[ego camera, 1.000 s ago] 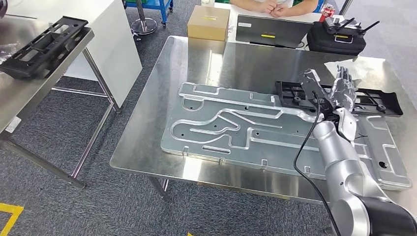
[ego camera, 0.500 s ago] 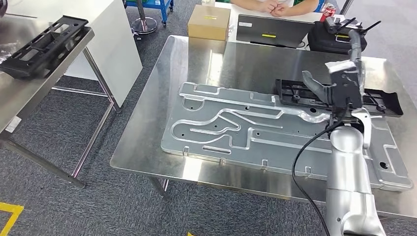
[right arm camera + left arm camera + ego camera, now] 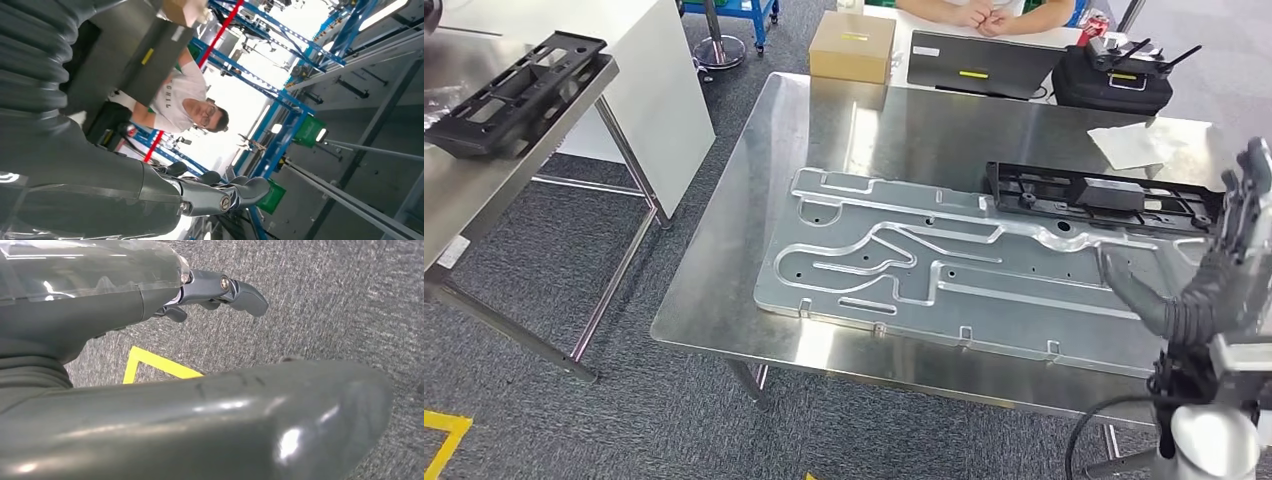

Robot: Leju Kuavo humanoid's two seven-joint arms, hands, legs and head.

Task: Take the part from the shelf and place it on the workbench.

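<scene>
The black part (image 3: pixel 1112 195) is seen laid on the bench (image 3: pixel 724 300), across the metal plate (image 3: pixel 984 265). The right robot hand (image 3: pixel 1214 270) is held empty with fingers spread; a clear, straight withdrawal is advised.

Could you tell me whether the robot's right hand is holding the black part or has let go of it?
Let go: the right robot hand is open, fingers spread, and the black part lies on the workbench.

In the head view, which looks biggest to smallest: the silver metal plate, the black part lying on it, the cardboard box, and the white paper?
1. Silver metal plate
2. Black part
3. Cardboard box, though it sits farther from the camera
4. White paper
</scene>
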